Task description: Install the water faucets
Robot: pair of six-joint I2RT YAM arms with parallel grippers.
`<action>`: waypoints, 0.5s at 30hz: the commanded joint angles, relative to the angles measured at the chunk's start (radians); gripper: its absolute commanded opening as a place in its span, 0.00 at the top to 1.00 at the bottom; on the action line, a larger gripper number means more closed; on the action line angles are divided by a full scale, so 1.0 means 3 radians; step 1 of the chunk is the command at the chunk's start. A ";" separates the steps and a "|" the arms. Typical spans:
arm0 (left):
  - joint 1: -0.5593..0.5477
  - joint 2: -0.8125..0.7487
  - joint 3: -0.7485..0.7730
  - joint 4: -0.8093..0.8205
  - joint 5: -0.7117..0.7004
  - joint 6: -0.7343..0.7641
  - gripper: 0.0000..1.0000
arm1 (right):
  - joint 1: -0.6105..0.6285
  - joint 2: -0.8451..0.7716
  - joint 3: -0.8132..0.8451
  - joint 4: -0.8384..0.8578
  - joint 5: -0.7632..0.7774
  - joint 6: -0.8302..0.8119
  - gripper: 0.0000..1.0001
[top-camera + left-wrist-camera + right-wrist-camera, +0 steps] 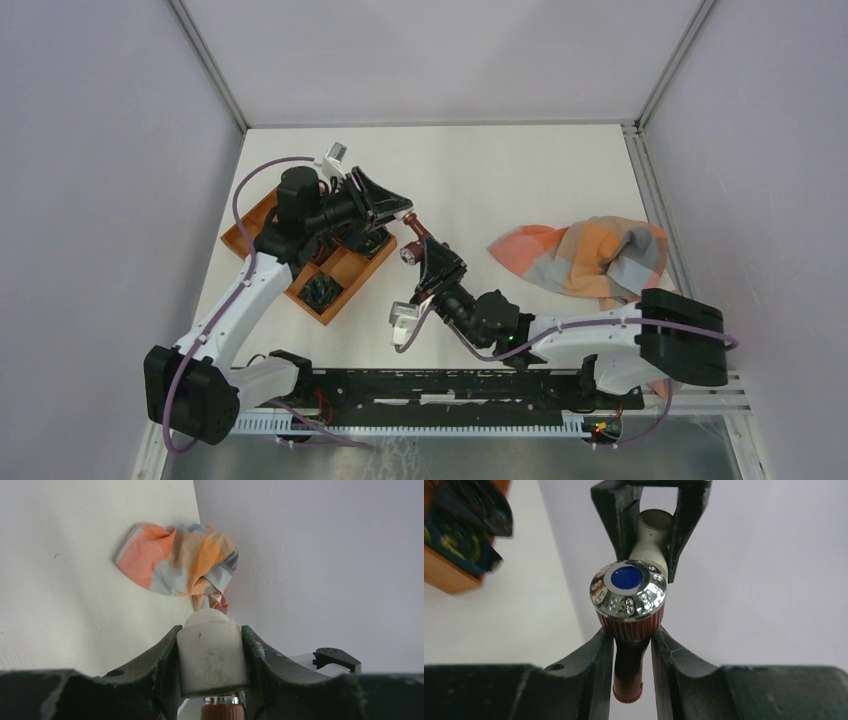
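The water faucet [411,240] is one small reddish-brown bent tap, held in the air between both grippers to the right of the tray. In the right wrist view its silvery knob [628,594] with a blue centre faces the camera. My right gripper [630,642] is shut on the tap's reddish-brown body just below the knob; in the top view this gripper [421,250] reaches in from the lower right. My left gripper [211,645] is shut on the tap's pale end fitting [211,655]. It comes from the upper left in the top view [404,213] and shows in the right wrist view [651,530].
The orange-brown compartment tray [352,268] lies at the left under the left arm, with dark items [322,290] in its compartments. A crumpled orange, grey and blue checked cloth [585,255] lies at the right by the wall; it also shows in the left wrist view [175,562].
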State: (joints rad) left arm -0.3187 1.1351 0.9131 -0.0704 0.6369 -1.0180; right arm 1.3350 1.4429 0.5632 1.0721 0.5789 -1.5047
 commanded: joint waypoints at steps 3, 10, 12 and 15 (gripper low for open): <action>-0.0011 -0.0155 -0.0238 0.0751 0.0198 -0.0003 0.98 | -0.0115 -0.0651 0.0367 -0.0610 -0.0604 0.2541 0.72; -0.0016 -0.0300 -0.0509 0.1243 0.0225 0.0088 0.98 | -0.0487 -0.0940 0.0219 -0.0271 -0.1105 0.4655 0.70; -0.0013 -0.0340 -0.0582 0.1305 0.0203 0.0142 0.98 | -0.0620 -0.1013 0.0105 -0.0061 -0.1248 0.5247 0.69; -0.0012 -0.0391 -0.0709 0.1497 0.0222 0.0149 0.98 | -0.0877 -0.1069 -0.0085 0.0319 -0.1491 0.6190 0.68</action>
State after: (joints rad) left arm -0.3092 1.0485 0.7547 0.2668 0.6601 -1.0367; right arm 1.1477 1.1778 0.5625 0.8768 0.2798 -0.1757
